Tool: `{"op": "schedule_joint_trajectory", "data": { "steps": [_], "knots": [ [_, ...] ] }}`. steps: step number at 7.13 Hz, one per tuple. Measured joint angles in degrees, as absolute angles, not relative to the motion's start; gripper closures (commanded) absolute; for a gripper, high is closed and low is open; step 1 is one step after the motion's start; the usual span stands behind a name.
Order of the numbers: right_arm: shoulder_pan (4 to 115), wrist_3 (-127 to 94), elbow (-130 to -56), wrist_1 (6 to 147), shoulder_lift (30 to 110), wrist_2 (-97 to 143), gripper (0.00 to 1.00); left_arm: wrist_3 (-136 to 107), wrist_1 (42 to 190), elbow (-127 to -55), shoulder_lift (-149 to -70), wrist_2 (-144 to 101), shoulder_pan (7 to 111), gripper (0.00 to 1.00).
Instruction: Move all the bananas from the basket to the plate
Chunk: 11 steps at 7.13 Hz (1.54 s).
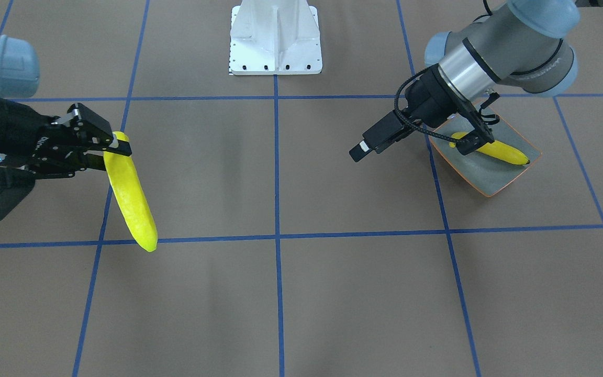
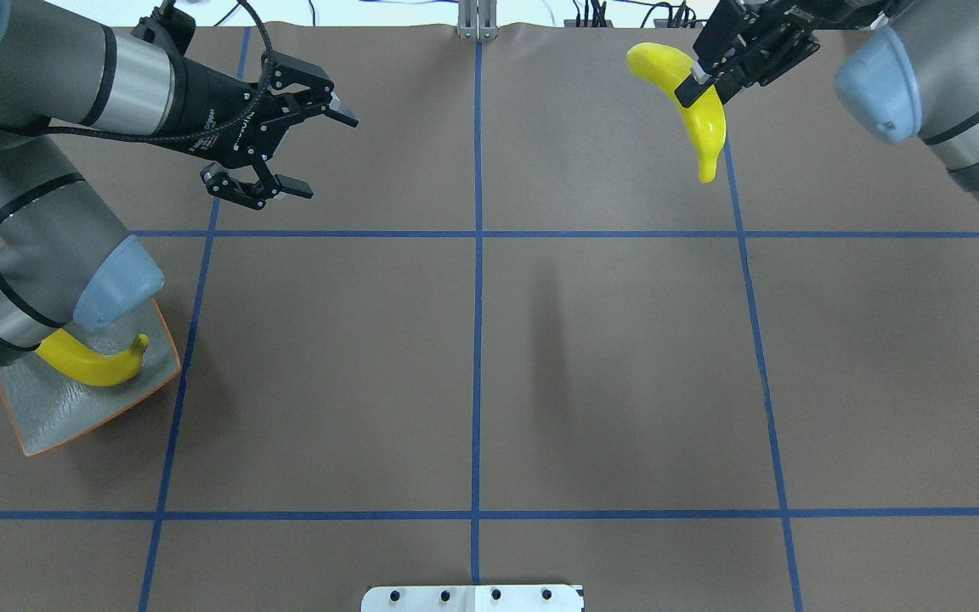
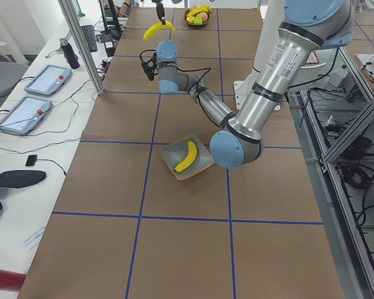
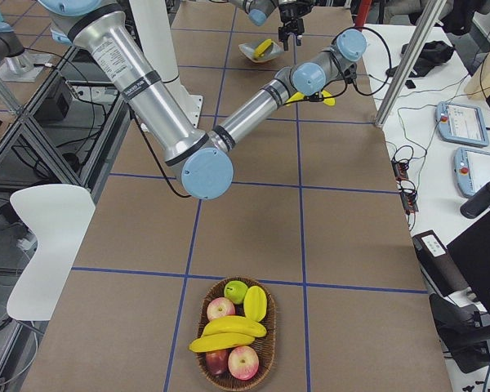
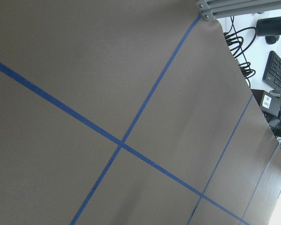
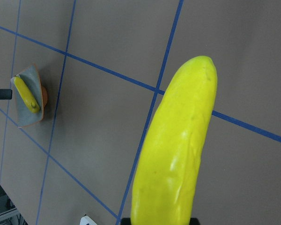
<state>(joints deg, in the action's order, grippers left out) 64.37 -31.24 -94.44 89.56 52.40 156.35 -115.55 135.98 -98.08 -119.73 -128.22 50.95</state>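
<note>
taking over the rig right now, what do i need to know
Right gripper: shut on the held banana, up in the air, far from the plate.
Left gripper: open, empty, above the table.
Done: one banana lies on the plate.
Left: place the held banana. Three more bananas show in the basket, among apples.

Left arm's elbow (image 2: 116,289) partly over plate (image 2: 56,416)
</note>
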Motion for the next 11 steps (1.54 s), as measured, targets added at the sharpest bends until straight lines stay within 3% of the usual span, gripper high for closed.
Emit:
{"op": "schedule_joint_trajectory", "data": {
  "steps": [3, 11],
  "knots": [
    [56.1, -57.4, -94.5, 64.0, 53.9, 141.9, 1.0, -116.2, 136.0, -98.0, -120.2, -128.1, 50.4, 0.01],
    [48.4, -88.8, -95.5, 31.4, 55.0, 136.2, 1.0, -129.3, 137.8, -95.5, -130.1, -127.7, 48.9, 0.01]
  ]
}}
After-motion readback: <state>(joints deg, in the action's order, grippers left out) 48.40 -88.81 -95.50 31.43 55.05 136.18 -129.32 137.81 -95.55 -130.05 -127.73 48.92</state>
